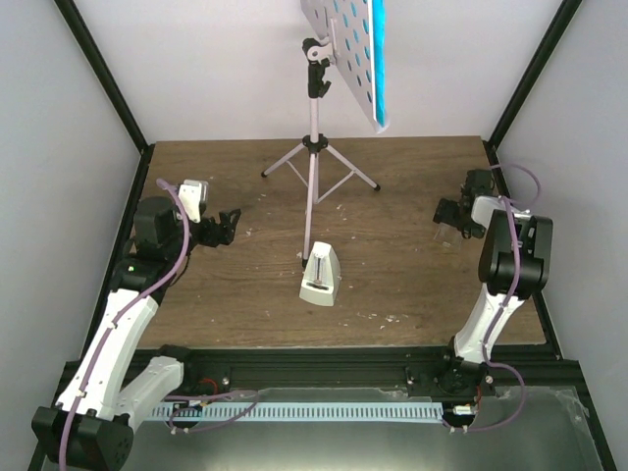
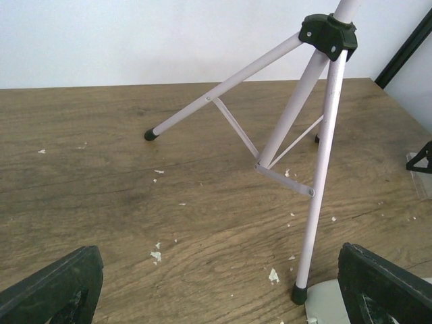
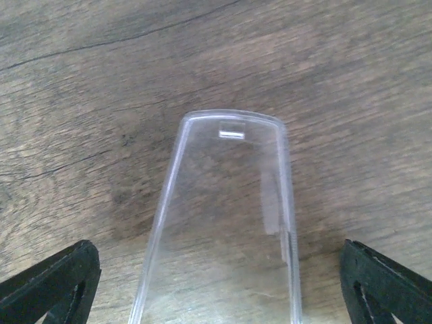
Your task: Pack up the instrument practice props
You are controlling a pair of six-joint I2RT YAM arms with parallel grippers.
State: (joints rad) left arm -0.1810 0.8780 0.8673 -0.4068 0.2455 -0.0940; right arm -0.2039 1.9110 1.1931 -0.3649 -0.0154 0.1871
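Music stand [image 1: 313, 167] at my table's [image 1: 412, 285] back centre, booklet [image 1: 377, 59] on its desk, metronome [image 1: 321, 276] just before it, clear cover [image 3: 226, 223] far right.

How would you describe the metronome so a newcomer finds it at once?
Start at the music stand on the wooden table. Follow its near leg toward the table's near edge; the metronome lies at that foot. It is the only small white pyramid, lying on its back mid-table.

Brown wooden table [image 1: 412, 285] with scattered white flecks [image 2: 156, 255]; clear plastic cover [image 3: 229, 223] flat on it.
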